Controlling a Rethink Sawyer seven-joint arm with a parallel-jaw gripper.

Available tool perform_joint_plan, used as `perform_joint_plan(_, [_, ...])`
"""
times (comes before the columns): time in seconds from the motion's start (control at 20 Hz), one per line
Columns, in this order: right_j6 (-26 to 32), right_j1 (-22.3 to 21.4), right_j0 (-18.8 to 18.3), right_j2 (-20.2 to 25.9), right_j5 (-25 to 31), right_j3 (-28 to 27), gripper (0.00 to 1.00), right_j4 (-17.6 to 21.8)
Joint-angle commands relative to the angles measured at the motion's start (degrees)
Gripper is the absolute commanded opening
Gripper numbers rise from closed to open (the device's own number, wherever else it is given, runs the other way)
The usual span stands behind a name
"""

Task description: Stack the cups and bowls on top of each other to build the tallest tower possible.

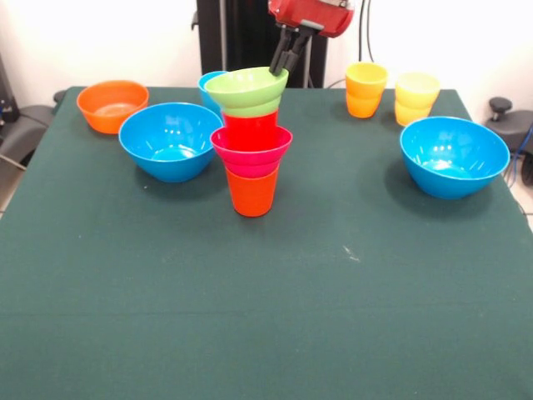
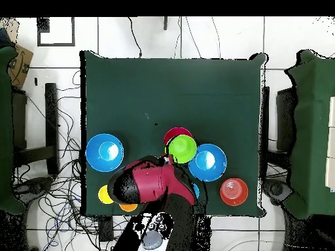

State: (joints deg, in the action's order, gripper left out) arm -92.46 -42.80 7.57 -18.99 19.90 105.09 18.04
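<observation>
- Tower point(image 1: 251, 142) is standing a little above the middle of the front frame: a tapered orange cup point(image 1: 251, 192) at the base, a pink-red bowl point(image 1: 251, 150) flaring out on it, a red cup point(image 1: 250, 128) rising from that bowl, and a lime-green bowl point(image 1: 247, 90) sitting tilted on top, its right rim higher.
- Gripper point(image 1: 283, 60) is reaching down from the top edge; its dark fingers are sitting close together at the green bowl's raised rim, one seeming to lie inside and one outside, but whether they are pinching the rim I cannot tell.
- Plastic on every piece is showing glossy highlights, against a matte dark green tablecloth point(image 1: 266, 317).
- One large round blue bowl point(image 1: 171, 140) is resting left of the tower, close beside it; a second blue bowl point(image 1: 454, 155) is sitting well apart at the right of the frame.
- A shallow orange bowl point(image 1: 112, 105) is lying at the upper left.
- A light blue cup point(image 1: 209, 87) is peeking out just behind the tower.
- At the upper right, a yellow-orange cup point(image 1: 366, 89) and a pale yellow cup point(image 1: 416, 97) are standing side by side, each looking like two nested cups.
- In the overhead view the green bowl point(image 2: 182, 149) is overlapping the pink-red bowl point(image 2: 174, 136), with the red and black arm point(image 2: 147, 183) below it.
</observation>
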Motion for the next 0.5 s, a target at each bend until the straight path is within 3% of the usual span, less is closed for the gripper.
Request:
perform_joint_plan(0.05, [-6.8,1.18,-0.34,3.42,-0.72,-2.67,0.0,0.54])
perform_joint_plan(0.5, [-7.17,1.52,0.13,2.71,-0.87,-2.62,0.0,0.84])
